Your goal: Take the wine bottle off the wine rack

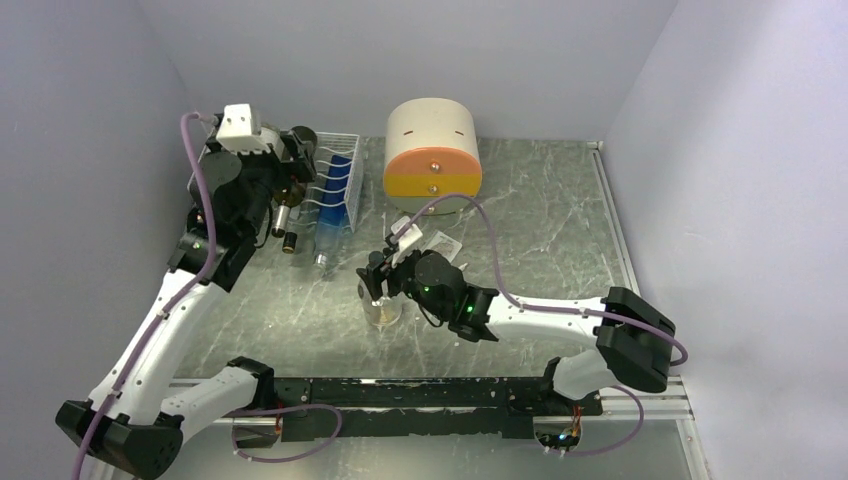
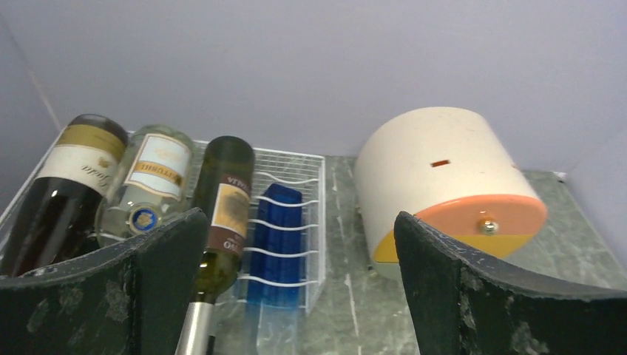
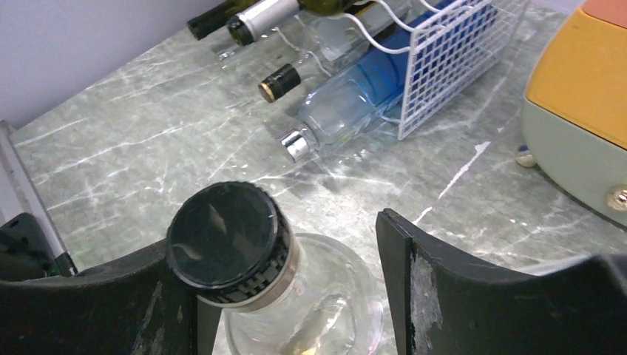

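Observation:
The white wire wine rack (image 1: 338, 165) stands at the back left and holds several bottles lying down. In the left wrist view the rack (image 2: 299, 166) holds a dark bottle (image 2: 66, 185), a clear bottle (image 2: 151, 177), a green bottle (image 2: 225, 203) and a blue bottle (image 2: 275, 237). My left gripper (image 2: 299, 288) is open and empty above the rack's near end, its left finger beside the green bottle. A clear bottle with a black cap (image 3: 225, 237) stands upright on the table (image 1: 381, 308). My right gripper (image 3: 285, 255) is open around its neck, the cap against the left finger.
The round cream-and-orange drawer cabinet (image 1: 432, 150) stands right of the rack; it also shows in the left wrist view (image 2: 444, 177) and the right wrist view (image 3: 577, 96). Bottle necks (image 1: 322, 250) stick out of the rack's near side. Grey walls close in left, back and right.

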